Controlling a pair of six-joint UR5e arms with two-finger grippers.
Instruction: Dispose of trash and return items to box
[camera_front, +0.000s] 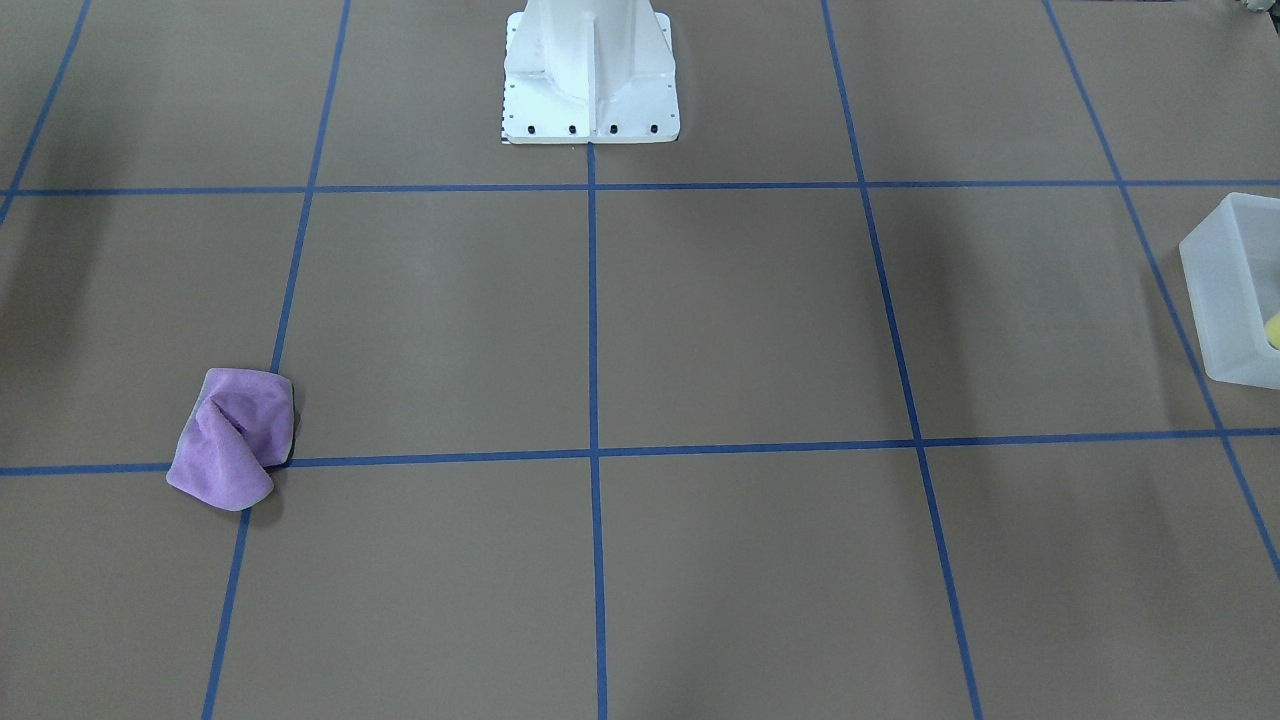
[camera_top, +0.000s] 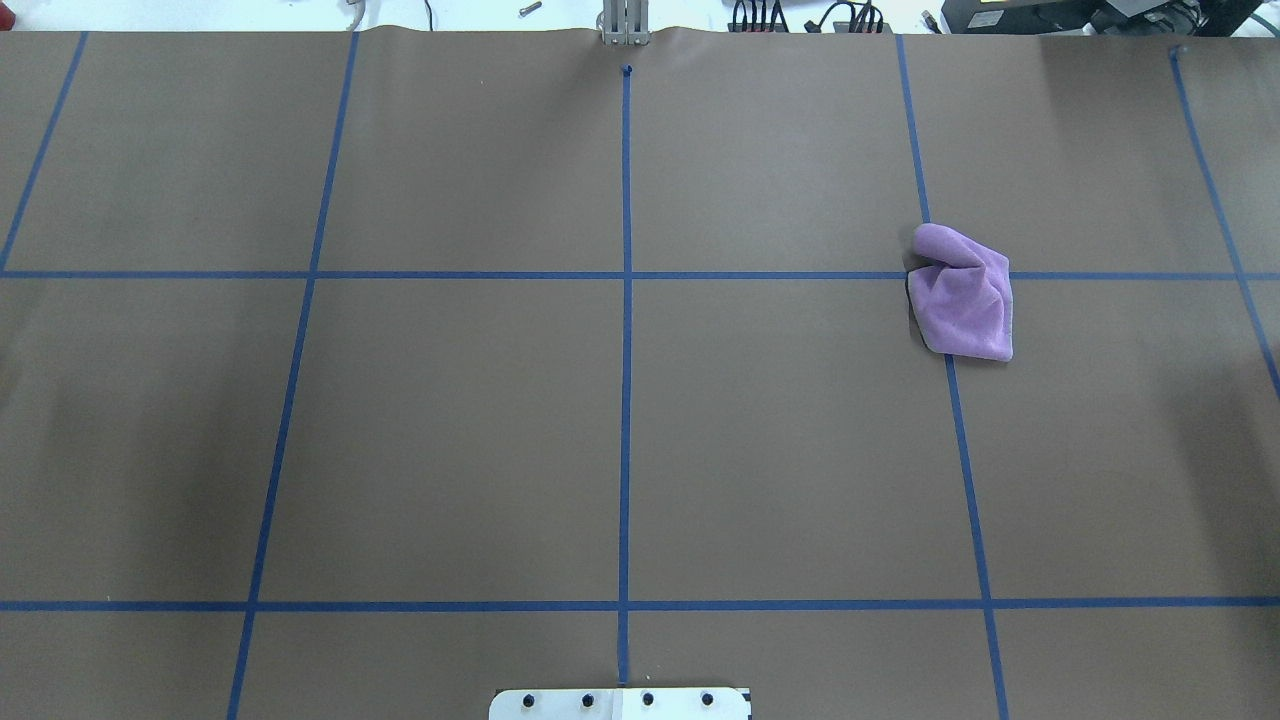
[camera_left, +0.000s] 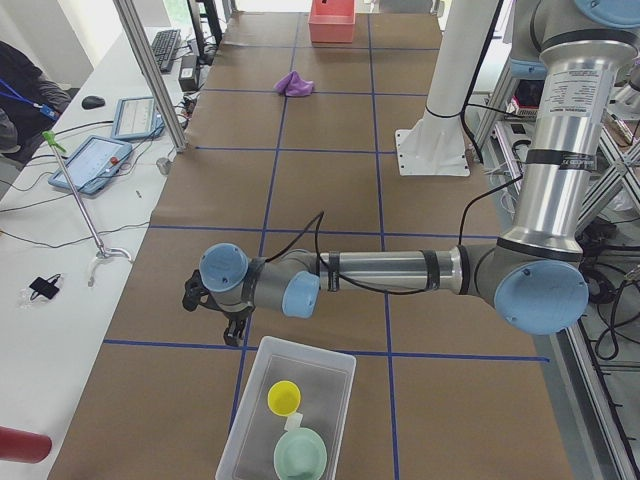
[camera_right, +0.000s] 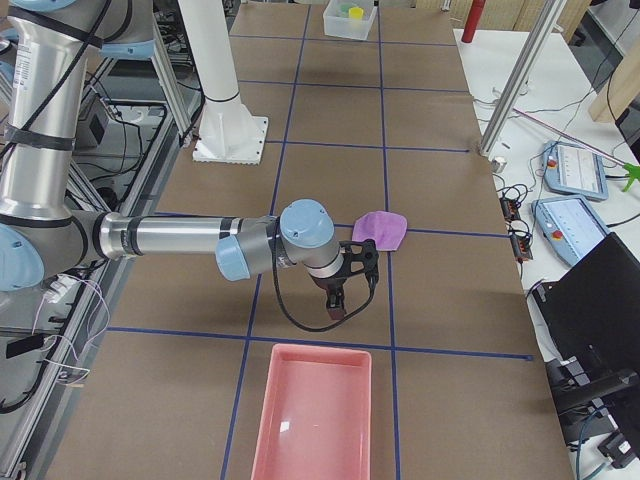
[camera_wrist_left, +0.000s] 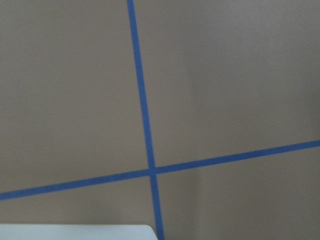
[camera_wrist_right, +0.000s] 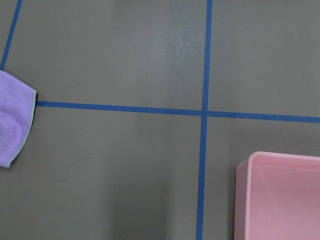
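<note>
The frosted white box (camera_left: 305, 346) stands at the table's left end, with the yellow cup (camera_left: 283, 397) and the mint-green bowl (camera_left: 300, 455) inside it. The box also shows in the front-facing view (camera_front: 1225, 290) and, far off, in the exterior right view (camera_right: 338, 27). My left gripper (camera_left: 213, 315) hangs just beyond the box's far end, above the table; it is open. My right gripper (camera_right: 350, 290) hovers between a purple cloth (camera_right: 380, 228) and a pink bin (camera_right: 315, 410); it is open. Neither gripper shows in either wrist view.
The purple cloth (camera_top: 965, 292) lies crumpled on a blue tape line on the robot's right side. The pink bin (camera_wrist_right: 280, 195) looks empty. The white robot base (camera_front: 590, 75) stands mid-table. Operators' tablets and cables lie on a side desk (camera_left: 90, 165).
</note>
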